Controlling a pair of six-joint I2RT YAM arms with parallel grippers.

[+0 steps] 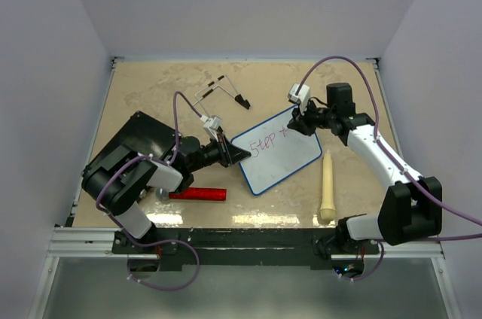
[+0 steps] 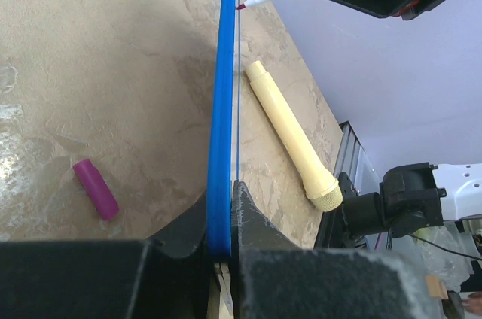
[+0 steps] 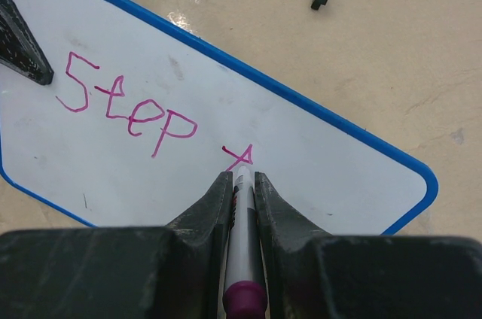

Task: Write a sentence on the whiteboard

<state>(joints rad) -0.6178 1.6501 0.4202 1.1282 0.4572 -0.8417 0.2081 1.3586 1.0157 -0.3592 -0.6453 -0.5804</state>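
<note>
Your left tool point(image 1: 235, 155) is pinched shut on the whiteboard's point(image 1: 290, 165) left edge in the overhead view. The board lies on the bench point(image 1: 151, 86) between the arms, with your right tool point(image 1: 297, 121) over its far corner. From the left wrist, the blue rim runs between the closed jaws (a purple cap point(image 2: 96, 189) lies nearby). From the right wrist, that tool is clamped on a marker point(image 3: 242, 217), tip at the pink writing point(image 3: 128, 104): "Step" plus one started letter.

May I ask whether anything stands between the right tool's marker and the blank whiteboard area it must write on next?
Nothing visible does: the marker tip touches the whiteboard, bare beyond it; the left tool clamps its edge.
</note>
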